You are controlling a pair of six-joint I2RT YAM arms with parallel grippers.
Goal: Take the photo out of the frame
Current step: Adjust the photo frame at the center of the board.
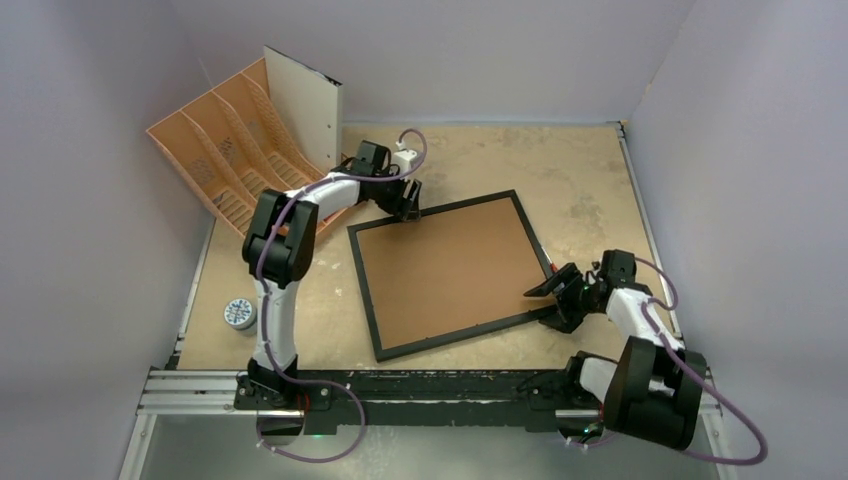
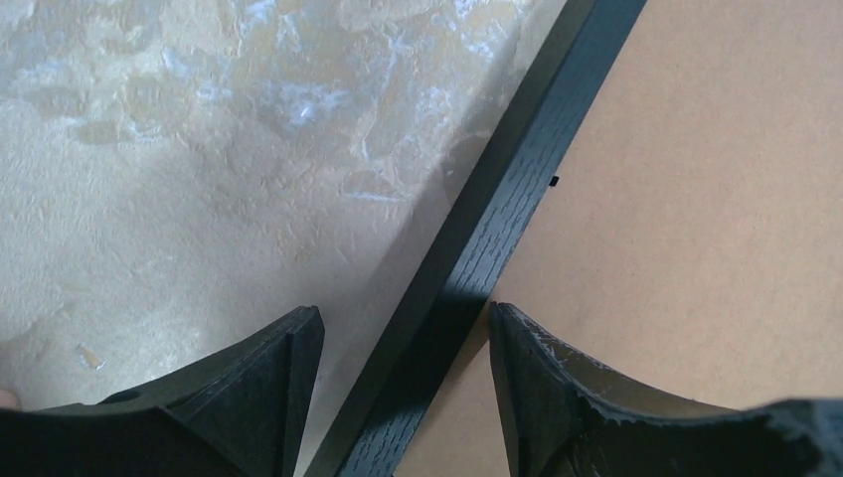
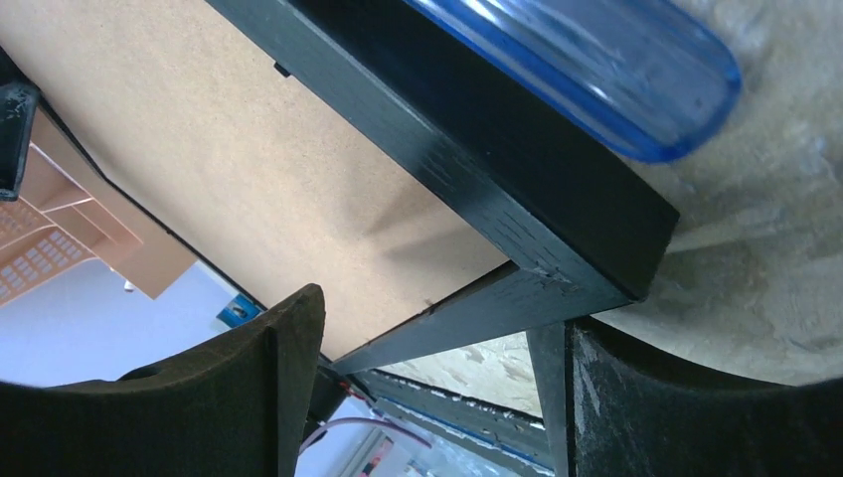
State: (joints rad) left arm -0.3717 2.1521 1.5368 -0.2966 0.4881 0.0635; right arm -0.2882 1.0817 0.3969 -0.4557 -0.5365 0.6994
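Frame (image 1: 452, 336) lies face down mid-worktop (image 1: 560, 180), slightly rotated, brown backing board (image 1: 450, 270) up. That makes sense, since the back has to be reachable to get anything out. Photo not visible anywhere; judged to be under the backing board inside the frame, print side down.

Left gripper (image 1: 408, 210) is at the frame's top rail, in from the left corner. In the left wrist view its jaws stand apart astride the black rail, one finger (image 2: 268, 388) over bare worktop, the other over the board. Not clamped, with a gap on the worktop side. Likely placed to pin or pinch that rail so the frame doesn't slide.

Right gripper (image 1: 548, 297) is at the frame's lower right corner, jaws wide, corner sitting between them, nothing held. Looks set to lift or steady that corner. Can't tell whether the corner is off the worktop.

Blue translucent handle-like thing (image 3: 587, 70) lies just beside the frame's right rail, maybe a tool for prying the retaining tabs; not touched by either gripper.

Orange file organiser (image 1: 225, 150) sits upper left with a white sheet (image 1: 300, 105) leaning in it, and a small round roll (image 1: 238, 314) lower left. The roll is well apart from the frame, the organiser close to its upper left corner.

Backing board not yet removed, so the task looks early.
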